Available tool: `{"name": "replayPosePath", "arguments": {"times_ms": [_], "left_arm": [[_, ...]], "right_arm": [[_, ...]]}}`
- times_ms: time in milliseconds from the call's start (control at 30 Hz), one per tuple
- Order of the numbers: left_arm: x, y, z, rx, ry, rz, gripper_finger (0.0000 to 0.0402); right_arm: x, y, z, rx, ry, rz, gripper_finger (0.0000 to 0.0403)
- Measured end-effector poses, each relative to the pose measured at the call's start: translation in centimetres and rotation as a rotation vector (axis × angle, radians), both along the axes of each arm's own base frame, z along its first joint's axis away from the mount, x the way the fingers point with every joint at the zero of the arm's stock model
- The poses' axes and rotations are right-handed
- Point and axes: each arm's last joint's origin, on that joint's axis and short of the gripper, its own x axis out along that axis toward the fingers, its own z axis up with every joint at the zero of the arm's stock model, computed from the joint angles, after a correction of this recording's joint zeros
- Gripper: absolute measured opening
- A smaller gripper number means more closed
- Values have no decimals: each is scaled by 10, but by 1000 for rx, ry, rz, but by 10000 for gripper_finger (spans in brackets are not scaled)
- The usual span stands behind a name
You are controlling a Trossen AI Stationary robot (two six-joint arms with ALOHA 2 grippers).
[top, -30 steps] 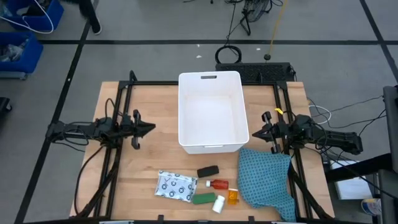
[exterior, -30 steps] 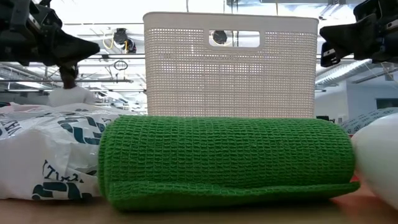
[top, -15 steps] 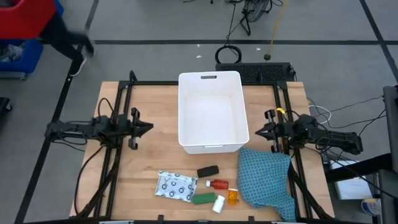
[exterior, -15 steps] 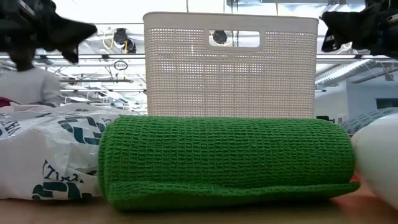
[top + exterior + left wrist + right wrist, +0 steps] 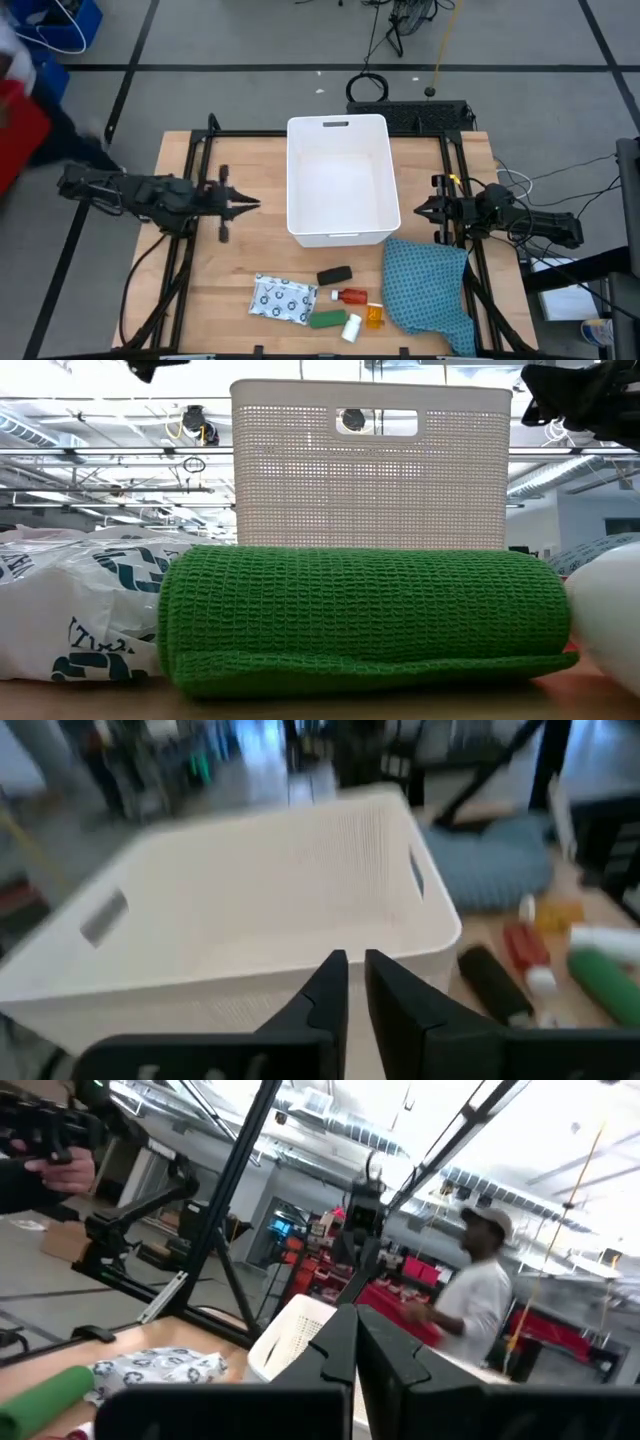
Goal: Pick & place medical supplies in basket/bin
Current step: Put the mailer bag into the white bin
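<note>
The white basket (image 5: 338, 180) stands at the table's middle, far half. The supplies lie in a cluster near the front edge: dotted white packet (image 5: 283, 298), black oblong piece (image 5: 334, 275), red bottle (image 5: 350, 296), orange vial (image 5: 374, 316), green oblong (image 5: 326, 319) and white bottle (image 5: 351, 326). My left gripper (image 5: 256, 205) hangs raised, left of the basket, and points at its wall (image 5: 250, 920); a narrow gap shows between its fingertips and nothing is in it. My right gripper (image 5: 418, 210) waits shut at the basket's right side, holding nothing.
A teal cloth (image 5: 430, 290) lies crumpled at the front right, beside the vial. Black frame rails (image 5: 190, 160) run along both table sides. In the low view the green oblong (image 5: 365, 615) fills the foreground. A person in a white shirt (image 5: 480, 1295) stands beyond the table.
My left gripper has risen well above the table and gone a little toward the basket; in the low view it has climbed almost out of the picture's top. My right gripper has tilted and risen a little. A person carrying something red has moved along the floor at far left.
</note>
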Motion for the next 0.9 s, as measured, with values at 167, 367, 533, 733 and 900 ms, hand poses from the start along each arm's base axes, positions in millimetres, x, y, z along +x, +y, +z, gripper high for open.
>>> {"name": "replayPosePath", "arguments": {"times_ms": [167,367,533,733,900], "left_arm": [[38,-22,-2,-105,287,2,128],[69,-57,-26,-192,489,-90,259],[82,-83,-54,-249,621,-130,328],[95,-99,-80,-293,694,-76,353],[109,-111,-99,-381,734,-127,352]], "right_arm": [[1,0,-3,112,51,36,0],[2,0,-5,144,85,42,0],[1,-1,-2,116,43,6,0],[1,-1,-2,114,43,5,0],[1,-1,-3,124,54,7,0]]}}
